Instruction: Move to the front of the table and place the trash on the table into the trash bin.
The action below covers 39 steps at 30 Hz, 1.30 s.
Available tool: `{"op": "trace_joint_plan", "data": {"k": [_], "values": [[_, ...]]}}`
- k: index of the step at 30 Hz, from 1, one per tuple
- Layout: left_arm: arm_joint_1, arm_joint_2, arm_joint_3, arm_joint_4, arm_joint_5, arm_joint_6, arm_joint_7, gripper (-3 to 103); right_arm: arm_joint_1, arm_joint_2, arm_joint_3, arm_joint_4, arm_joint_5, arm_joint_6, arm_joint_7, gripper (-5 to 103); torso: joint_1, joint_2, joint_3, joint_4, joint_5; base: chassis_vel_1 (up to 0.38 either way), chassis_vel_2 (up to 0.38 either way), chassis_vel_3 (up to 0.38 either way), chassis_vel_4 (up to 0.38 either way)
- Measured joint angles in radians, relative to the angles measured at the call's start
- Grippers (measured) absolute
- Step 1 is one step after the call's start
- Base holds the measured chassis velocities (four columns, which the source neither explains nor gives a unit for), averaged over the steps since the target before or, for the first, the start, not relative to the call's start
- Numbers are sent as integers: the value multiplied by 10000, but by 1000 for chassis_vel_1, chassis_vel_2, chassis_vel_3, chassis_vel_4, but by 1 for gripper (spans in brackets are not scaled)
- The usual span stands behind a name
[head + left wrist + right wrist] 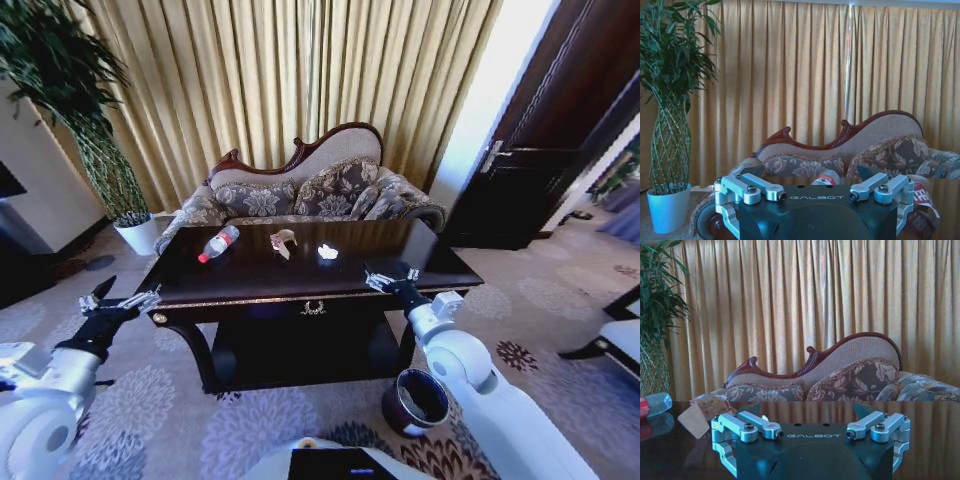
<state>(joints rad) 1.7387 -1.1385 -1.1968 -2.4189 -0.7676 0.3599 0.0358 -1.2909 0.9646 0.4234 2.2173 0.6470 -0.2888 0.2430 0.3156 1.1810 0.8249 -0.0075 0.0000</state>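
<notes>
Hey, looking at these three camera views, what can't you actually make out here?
- Trash bin, head view: its far side sits behind the right arm, and the dark inside hides any contents.
- Bottle, left wrist view: the left gripper body covers most of it.
- Bottle in the right wrist view: cut off by the picture's edge.
- White paper wad, head view: too small to tell one piece from several.
- Table lower shelf, head view: in shadow.

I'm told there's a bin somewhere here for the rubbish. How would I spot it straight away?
Start at the big dark glossy table with gold trim in front of the patterned sofa. Look down at the carpet by the table's front corner, on the robot's right, just behind its right arm. There stands the trash bin, a small dark maroon round bucket, open on top, far shorter than the table and unlike the white plant pot.
</notes>
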Motion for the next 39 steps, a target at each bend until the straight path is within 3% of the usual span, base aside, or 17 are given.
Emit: {"op": "trace_joint_plan", "data": {"k": [10,14,19,26,31,39], "values": [[34,-30,-6,9,-11,-46,0,100,-80,92,-129,30,12,79,0,100,0,0,0,0,0,-113,117,107,-117],[33,-30,-4,-45,-37,-64,1,100,-81,60,-255,35,494,421,21,100,2,-1,0,-1,0,-103,97,86,-113],[97,-17,-16,-153,-60,-67,2,100,93,-589,-609,374,1564,134,29,100,4,-2,0,1,-1,-16,29,13,-19],[210,-145,22,-363,-57,-68,-4,100,1220,-2378,-1752,263,2589,-139,30,100,-3,3,-2,0,2,0,0,0,0],[211,-158,61,-454,-56,-49,-23,100,2136,-2649,-2432,-407,2721,-143,48,100,0,0,0,0,-1,0,0,0,0],[223,-107,73,-620,-55,59,-148,100,3906,-2320,-4048,-1526,3075,-390,569,100,-1,1,0,0,0,0,0,0,0]]}}
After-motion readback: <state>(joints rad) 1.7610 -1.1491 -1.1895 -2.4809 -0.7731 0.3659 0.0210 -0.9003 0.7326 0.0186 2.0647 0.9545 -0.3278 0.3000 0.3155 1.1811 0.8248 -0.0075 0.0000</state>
